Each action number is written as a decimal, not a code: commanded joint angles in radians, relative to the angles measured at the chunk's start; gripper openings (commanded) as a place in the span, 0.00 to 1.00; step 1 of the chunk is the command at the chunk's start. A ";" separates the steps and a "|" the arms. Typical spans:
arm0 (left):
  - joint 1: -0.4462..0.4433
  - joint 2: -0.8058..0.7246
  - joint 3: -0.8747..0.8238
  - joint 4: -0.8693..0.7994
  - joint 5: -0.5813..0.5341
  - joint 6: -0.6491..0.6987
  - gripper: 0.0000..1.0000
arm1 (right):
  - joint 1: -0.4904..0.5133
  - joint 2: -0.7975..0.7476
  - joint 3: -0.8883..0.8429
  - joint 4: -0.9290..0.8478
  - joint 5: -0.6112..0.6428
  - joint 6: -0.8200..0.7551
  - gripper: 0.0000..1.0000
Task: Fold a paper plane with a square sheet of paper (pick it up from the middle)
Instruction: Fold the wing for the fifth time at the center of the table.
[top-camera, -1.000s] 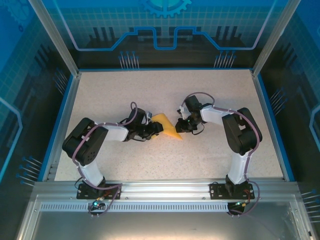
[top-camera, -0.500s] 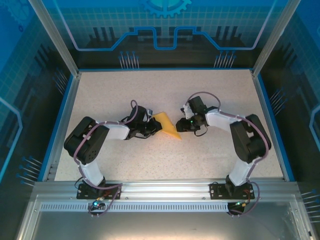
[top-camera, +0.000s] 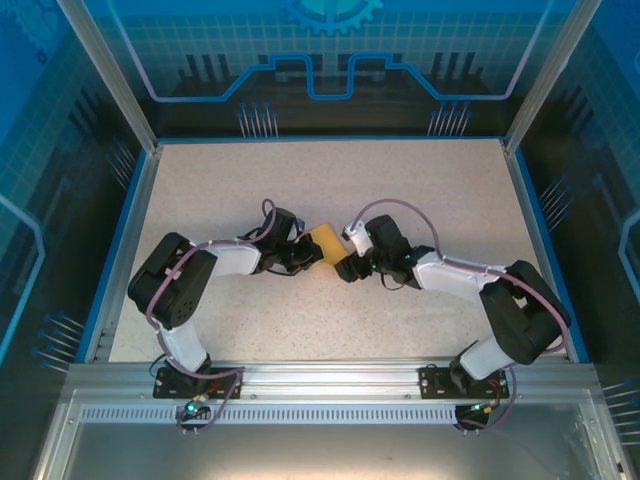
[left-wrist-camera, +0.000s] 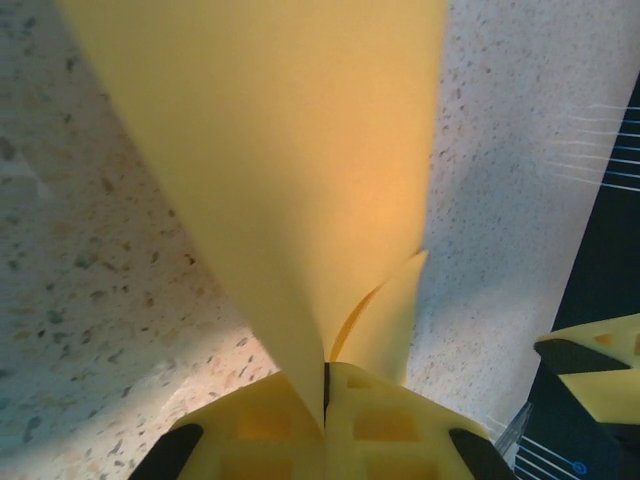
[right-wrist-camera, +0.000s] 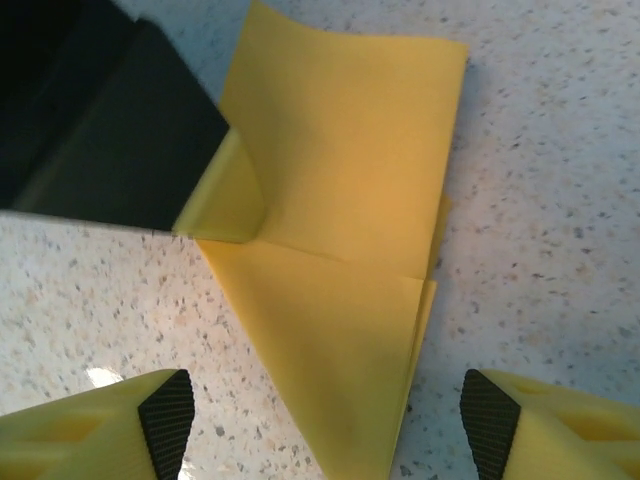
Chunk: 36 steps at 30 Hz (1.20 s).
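Now, mid-fold, your left fingers pinch the paper; your right fingers gape over its pointed end. Next, likely: close on it, sharpen the crease.

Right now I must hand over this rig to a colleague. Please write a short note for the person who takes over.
Left gripper: shut on one edge of the square sheet of paper.
Right gripper: open, one finger on each side of the paper's narrow end, not touching it.
Paper: in the middle of the table, between the two grippers.
Done: some folds; layers and a slanted crease show.
Left: the remaining folds; there is no pointed plane with wings yet.
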 joint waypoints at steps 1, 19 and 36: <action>-0.006 -0.033 0.025 -0.075 -0.010 -0.001 0.06 | 0.030 -0.002 -0.104 0.309 -0.023 -0.125 0.76; -0.007 -0.066 0.061 -0.124 0.006 -0.006 0.05 | 0.103 0.183 -0.054 0.381 -0.049 -0.317 0.52; -0.003 -0.066 0.066 -0.140 0.004 -0.025 0.06 | 0.107 0.216 -0.065 0.475 0.069 -0.329 0.38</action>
